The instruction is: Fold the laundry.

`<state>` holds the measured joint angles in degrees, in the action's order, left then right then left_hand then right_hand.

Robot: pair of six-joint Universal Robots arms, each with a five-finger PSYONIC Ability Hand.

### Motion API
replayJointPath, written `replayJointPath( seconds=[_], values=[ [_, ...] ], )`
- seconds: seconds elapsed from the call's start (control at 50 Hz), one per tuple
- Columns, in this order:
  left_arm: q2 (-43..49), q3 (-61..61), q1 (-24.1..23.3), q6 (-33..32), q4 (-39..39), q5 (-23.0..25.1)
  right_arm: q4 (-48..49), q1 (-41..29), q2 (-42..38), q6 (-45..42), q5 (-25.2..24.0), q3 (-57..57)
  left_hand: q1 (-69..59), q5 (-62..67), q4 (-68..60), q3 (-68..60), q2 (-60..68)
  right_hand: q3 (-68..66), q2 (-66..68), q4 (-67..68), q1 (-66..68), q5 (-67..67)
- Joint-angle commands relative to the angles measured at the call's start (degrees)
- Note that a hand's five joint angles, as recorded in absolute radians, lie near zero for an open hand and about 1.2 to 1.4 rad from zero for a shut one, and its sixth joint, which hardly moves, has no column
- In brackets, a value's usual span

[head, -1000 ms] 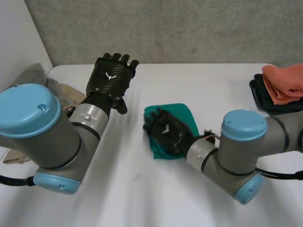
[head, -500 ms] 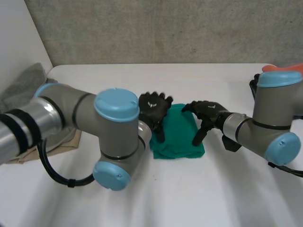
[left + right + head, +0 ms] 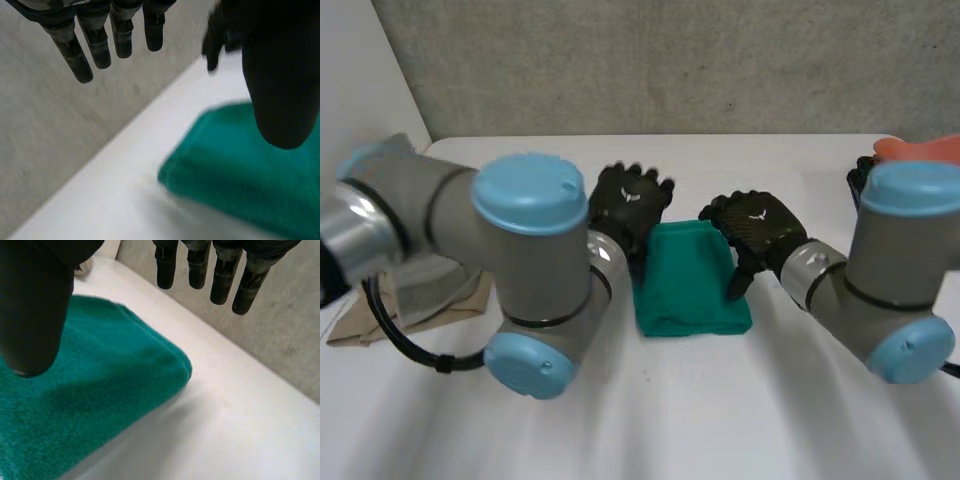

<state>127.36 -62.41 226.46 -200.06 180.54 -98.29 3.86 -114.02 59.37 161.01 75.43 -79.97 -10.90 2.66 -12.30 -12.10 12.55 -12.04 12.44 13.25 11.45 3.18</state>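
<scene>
Folded green towel (image 3: 692,285) lies centre frame between the hands: left hand (image 3: 628,205) at its upper-left corner, right hand (image 3: 755,232) over its right edge, equally near, both outstretched, gripping nothing.

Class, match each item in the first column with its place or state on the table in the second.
1 green towel
2 orange cloth
3 beige cloth
4 right robot hand

A at the far right edge of the table
B at the left side, by the left arm
C open, over the towel's right edge
D folded, mid-table

Pairs: 1-D, 2-A, 3-B, 4-C
</scene>
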Motion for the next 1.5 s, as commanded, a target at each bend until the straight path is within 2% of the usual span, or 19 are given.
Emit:
replayJointPath(
  seconds=[0.02, 0.08, 0.1, 0.16, 0.26, 0.68, 0.74, 0.78, 0.84, 0.98, 1.2, 1.28, 1.4, 1.5],
  values=[
    [-9.1, -6.0, 2.8, 0.6, 2.5, 18.8, 13.0, -3.8, 2.9, -3.9, -0.5, -14.2, -1.2, -0.6, 0.2, 0.0, -0.5, 2.0, -2.4, -3.2, -1.5, -3.2],
    [-10.8, -7.5, 3.7, 1.0, 2.3, 26.4, 15.1, -4.5, 0.2, -5.7, -1.0, -15.1, -1.7, -0.1, -0.3, -0.5, 0.0, 2.0, -2.4, -3.2, -1.5, -3.2],
    [-11.8, -8.2, 4.2, 1.9, 2.0, 30.7, 15.5, -4.5, -0.7, -6.1, -1.2, -15.0, -1.8, 0.1, -0.4, -0.6, 0.2, 2.0, -2.4, -3.2, -1.5, -3.2],
    [-12.6, -8.5, 4.6, 4.9, 1.3, 33.4, 16.6, -4.4, -3.7, -8.0, -1.5, -14.2, -2.2, 0.4, -0.8, -1.0, 0.5, 2.0, -2.4, -3.2, -1.5, -3.2],
    [-13.1, -8.6, 5.5, 8.2, 1.1, 33.5, 17.5, -4.4, -7.9, -9.6, -0.9, -10.5, -2.2, 0.4, -0.8, -1.0, 0.5, 2.0, -2.4, -3.2, -1.5, -3.2],
    [-13.6, -8.6, 5.5, 8.6, 1.1, 33.5, 17.1, -4.3, -13.8, -8.4, -0.9, 0.4, -2.3, 0.6, -0.9, -1.1, 0.7, -13.8, 13.4, 12.6, 14.4, 12.7],
    [-13.6, -8.6, 5.6, 8.6, 1.2, 33.5, 17.1, -4.3, -14.7, -8.4, -0.9, 1.6, -2.3, 0.6, -0.9, -1.1, 0.7, -33.3, 32.9, 32.1, 33.9, 32.2],
    [-13.6, -8.6, 5.6, 8.6, 1.2, 33.5, 17.0, -4.3, -15.7, -8.4, -0.9, 3.1, -2.3, 0.6, -0.9, -1.1, 0.7, -51.6, 51.2, 50.4, 52.2, 50.5],
    [-13.8, -8.6, 5.6, 8.6, 1.2, 33.5, 16.5, -4.2, -16.6, -8.4, -0.6, 4.9, -2.3, 0.6, -0.9, -1.1, 0.7, -65.1, 64.7, 63.9, 65.7, 64.0],
    [-14.3, -8.6, 7.1, 8.5, 1.2, 33.2, 15.6, -3.0, -16.7, -8.6, -0.3, 11.1, -2.5, 0.8, -1.1, -1.3, 0.9, -68.0, 67.6, 66.8, 68.5, 66.8],
    [-17.0, -8.9, 10.8, 8.7, 1.1, 33.2, 16.6, 8.9, -16.2, -8.0, -5.2, 28.0, -2.5, 0.7, -1.1, -1.3, 0.9, -68.0, 67.6, 66.8, 68.5, 66.8],
    [-18.0, -8.9, 11.1, 9.1, 1.2, 33.2, 17.1, 14.8, -17.6, -3.7, -6.1, 37.0, -2.5, 0.8, -1.1, -1.3, 0.9, -68.0, 67.6, 66.8, 68.5, 66.8],
    [-18.3, -8.9, 11.0, 9.3, 1.2, 33.2, 17.5, 22.8, -23.4, 2.6, -6.7, 53.0, -2.5, 0.8, -1.1, -1.3, 0.9, -68.0, 67.6, 66.8, 68.5, 66.8],
    [-18.3, -9.0, 10.8, 9.3, 1.2, 33.2, 17.7, 29.0, -28.1, 2.9, -9.6, 57.6, -2.5, 0.8, -1.1, -1.3, 0.9, -68.0, 67.6, 66.8, 68.5, 66.8]
  ],
)
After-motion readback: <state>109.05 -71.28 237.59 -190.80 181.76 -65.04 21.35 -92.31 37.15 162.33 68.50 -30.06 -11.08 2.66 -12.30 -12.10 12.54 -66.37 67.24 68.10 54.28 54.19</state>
